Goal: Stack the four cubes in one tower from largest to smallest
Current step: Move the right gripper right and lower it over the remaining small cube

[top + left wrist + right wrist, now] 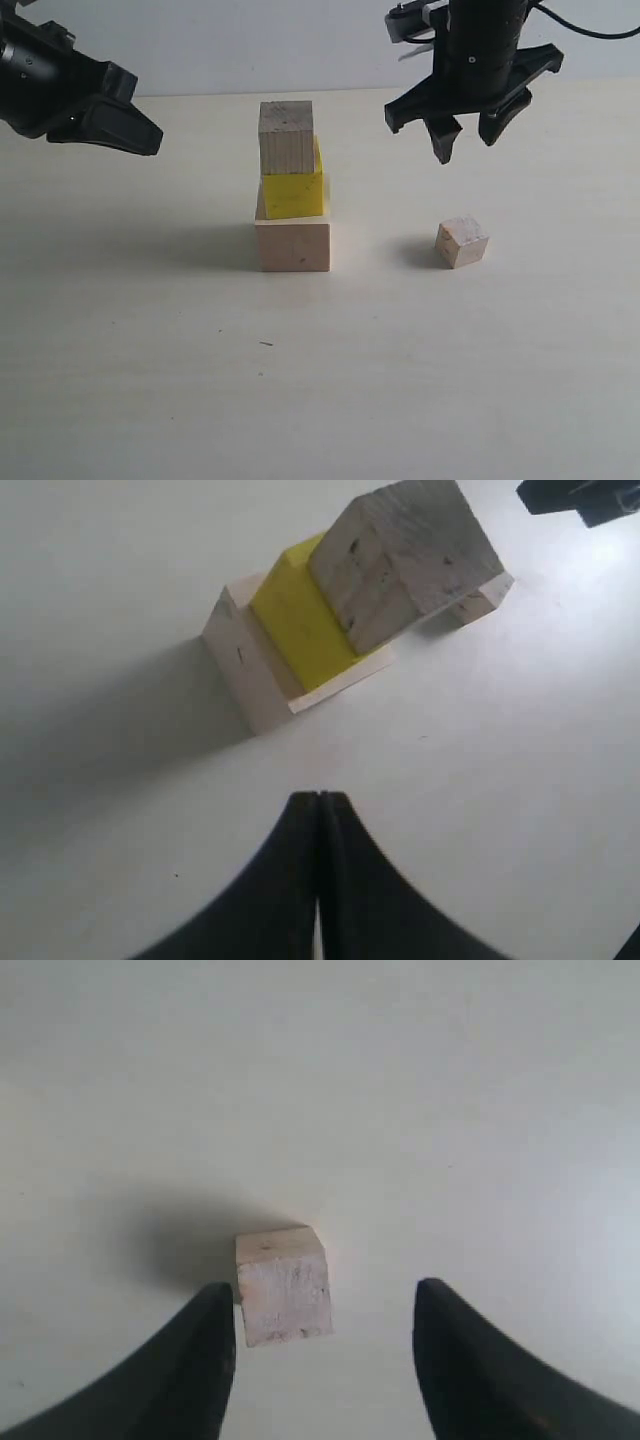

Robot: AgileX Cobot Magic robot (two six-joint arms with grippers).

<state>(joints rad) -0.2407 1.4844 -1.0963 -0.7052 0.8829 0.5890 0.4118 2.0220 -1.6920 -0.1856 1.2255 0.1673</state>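
Three cubes stand stacked in the middle of the table: a large pale wood cube (292, 245) at the base, a yellow cube (293, 190) on it, and a medium wood cube (286, 135) on top. The left wrist view shows the same large cube (240, 670), yellow cube (300, 620) and medium cube (400, 560). The small wood cube (461, 242) (283, 1285) lies alone on the table to the right. My right gripper (468, 140) (322, 1292) hangs open above it, the cube nearer one finger. My left gripper (150, 135) (320, 796) is shut and empty, left of the tower.
The pale tabletop (320, 380) stretches around the cubes. A bit of the right gripper (580, 495) shows at the edge of the left wrist view, beyond the tower.
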